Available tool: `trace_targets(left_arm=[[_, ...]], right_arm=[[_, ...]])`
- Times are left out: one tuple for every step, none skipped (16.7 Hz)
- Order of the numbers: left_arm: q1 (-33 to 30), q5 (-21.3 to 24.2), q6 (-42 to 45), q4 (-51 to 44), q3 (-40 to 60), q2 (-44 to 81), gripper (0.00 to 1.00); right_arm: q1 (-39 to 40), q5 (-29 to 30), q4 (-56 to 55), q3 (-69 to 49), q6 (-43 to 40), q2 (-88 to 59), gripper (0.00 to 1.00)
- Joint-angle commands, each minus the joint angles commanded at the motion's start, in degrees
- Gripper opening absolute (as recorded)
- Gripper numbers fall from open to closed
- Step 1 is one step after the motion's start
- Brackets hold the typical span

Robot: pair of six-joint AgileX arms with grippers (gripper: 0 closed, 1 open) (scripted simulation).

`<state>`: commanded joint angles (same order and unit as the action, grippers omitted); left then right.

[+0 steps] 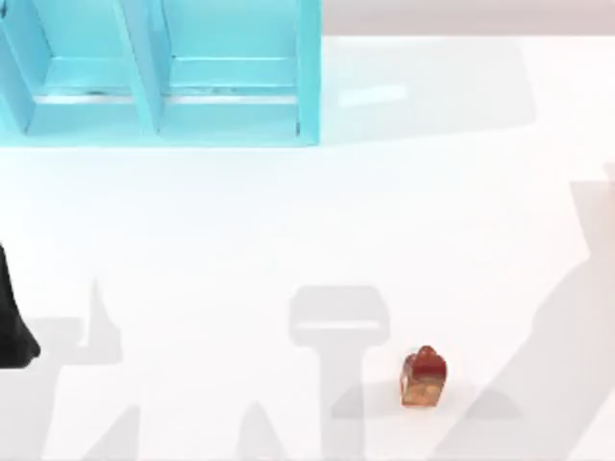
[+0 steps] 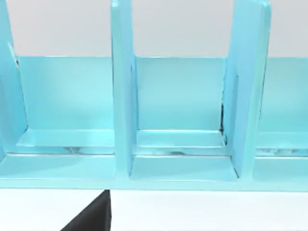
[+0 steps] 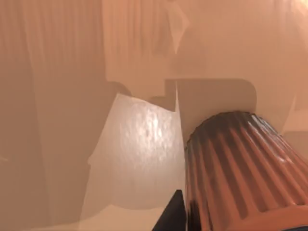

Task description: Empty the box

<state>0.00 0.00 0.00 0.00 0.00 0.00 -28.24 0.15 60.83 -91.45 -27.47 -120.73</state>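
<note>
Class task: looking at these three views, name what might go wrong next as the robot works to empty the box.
1. The small red-brown item sits near the table's front edge; a nudge might push it off.
2. The right wrist view is crowded by a ribbed brown object, so aiming may suffer.

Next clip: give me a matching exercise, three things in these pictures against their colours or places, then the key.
Things:
1. shelf
2. small box
3. left arm

Descriptions:
A. black, at the table's left edge in the top view
B. light blue, with upright dividers, at the far left of the table
C. brown with a red top, near the front, right of centre

Pairs: 1-B, 2-C, 3-A
</note>
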Motion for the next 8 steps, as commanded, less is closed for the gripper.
trace_targets(left_arm=[[0.0, 0.0, 0.0, 0.0, 0.0, 0.0, 1.00], [0.0, 0.0, 0.0, 0.0, 0.0, 0.0, 1.00], [0.0, 0.0, 0.0, 0.0, 0.0, 0.0, 1.00], [0.0, 0.0, 0.0, 0.0, 0.0, 0.0, 1.00], [0.0, 0.0, 0.0, 0.0, 0.0, 0.0, 1.00], [0.0, 0.0, 0.0, 0.0, 0.0, 0.0, 1.00], [0.0, 0.0, 0.0, 0.0, 0.0, 0.0, 1.00], [0.0, 0.0, 0.0, 0.0, 0.0, 0.0, 1.00]], right_arm=[[0.2, -0.1, 0.7, -0.4, 0.0, -0.1, 0.00], [0.6, -0.2, 1.9, -1.1, 0.0, -0.3, 0.00], [1.0, -0.3, 3.4, -2.2, 0.0, -0.5, 0.00], [1.4, -0.4, 5.3, -3.7, 0.0, -0.7, 0.00], [1.7, -0.5, 7.4, -5.6, 0.0, -0.8, 0.00], [2.0, -0.6, 9.6, -7.7, 0.0, -0.8, 0.00], [2.1, -0.6, 11.8, -10.0, -0.1, -0.7, 0.00], [2.1, -0.6, 14.1, -12.4, -0.1, -0.6, 0.00]])
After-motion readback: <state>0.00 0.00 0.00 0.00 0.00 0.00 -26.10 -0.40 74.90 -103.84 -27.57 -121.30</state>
